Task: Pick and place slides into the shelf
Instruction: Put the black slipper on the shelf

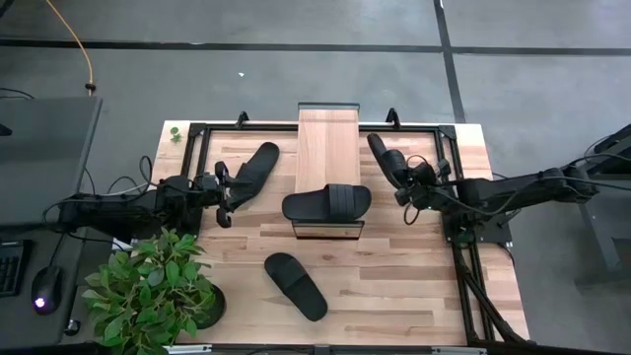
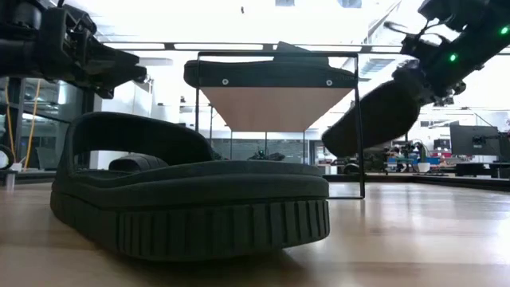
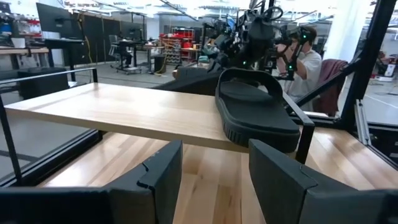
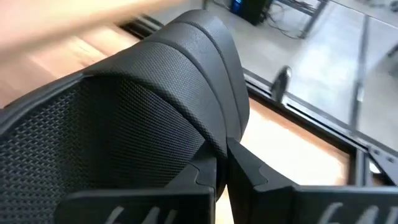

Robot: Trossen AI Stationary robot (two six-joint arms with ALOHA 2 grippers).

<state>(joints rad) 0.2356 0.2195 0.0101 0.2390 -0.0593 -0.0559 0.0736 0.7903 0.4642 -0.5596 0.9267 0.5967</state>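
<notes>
The shelf (image 1: 327,148) stands in the middle of the table. One black slide (image 1: 326,202) lies across the near end of its wood top. A second slide (image 1: 295,285) rests sole down on the table nearer the front. A third slide (image 1: 254,173) lies left of the shelf, beside my left gripper (image 1: 225,197). That gripper is open and level, with nothing between its fingers (image 3: 158,174), and points at the shelf (image 3: 124,112). Right of the shelf, my right gripper (image 1: 406,187) is shut on a fourth slide (image 1: 385,158), held in the air. My right gripper pinches a thin curved edge of the slide (image 4: 217,146) between its two shut fingers; it looks like the band strap's edge. The fingers slant downward from the table's right side. The slide (image 2: 370,119) hangs tilted, lifted clear of the table, beside the shelf's right post.
A potted plant (image 1: 148,291) stands at the table's near left corner. A dark metal frame (image 1: 463,247) runs round the table's edges. A person (image 3: 305,56) stands in the room beyond the table. Bare wood (image 1: 394,286) lies at the near right.
</notes>
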